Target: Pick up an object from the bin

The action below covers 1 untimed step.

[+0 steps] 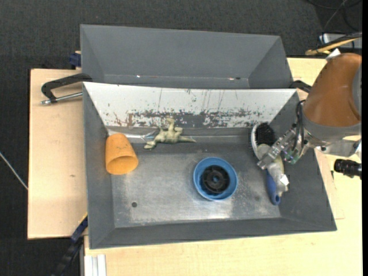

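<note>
The task is judged to be at an early stage: no thing is seen raised clear of the bin (167,211), and the lift is not yet done. The hand (275,157) is located low at the bin's right wall, directly above a blue-and-white elongated thing (275,187) that lies on the floor near the front right corner. This is taken as the task's thing.

How far the hand is open cannot be told, nor whether anything is gripped. Contact between the hand and the elongated thing cannot be confirmed either.

A blue round cup (214,179) is placed on the floor towards the front edge. An orange cup (119,153) is laid on its side by the left wall. A pale dinosaur figure (168,133) rests against the back wall.

A black-and-white round item (262,135) beside the hand cannot be identified as either a robot part or a loose thing. The upper end of the elongated thing is covered by the hand.
</note>
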{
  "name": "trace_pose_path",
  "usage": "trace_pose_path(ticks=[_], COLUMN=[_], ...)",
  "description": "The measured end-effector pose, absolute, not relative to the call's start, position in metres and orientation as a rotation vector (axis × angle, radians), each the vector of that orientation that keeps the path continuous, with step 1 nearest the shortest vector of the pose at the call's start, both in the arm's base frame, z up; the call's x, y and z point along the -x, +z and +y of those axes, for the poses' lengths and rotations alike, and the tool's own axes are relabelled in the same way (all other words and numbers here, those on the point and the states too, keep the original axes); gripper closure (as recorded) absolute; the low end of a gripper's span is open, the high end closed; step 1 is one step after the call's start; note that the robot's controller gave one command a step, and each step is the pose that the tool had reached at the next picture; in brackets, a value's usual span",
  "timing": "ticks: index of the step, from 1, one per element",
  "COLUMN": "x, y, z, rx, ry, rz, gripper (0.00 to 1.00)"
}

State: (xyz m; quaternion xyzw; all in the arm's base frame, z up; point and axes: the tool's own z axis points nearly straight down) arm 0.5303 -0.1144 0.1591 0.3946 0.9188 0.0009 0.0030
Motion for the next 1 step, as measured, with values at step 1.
trace_pose_path(ticks=[1], x=[-0.5319], y=[0.1809], z=[-0.1141], rx=[-1.233], ry=[0.003], rz=[2.881], gripper=[1.0])
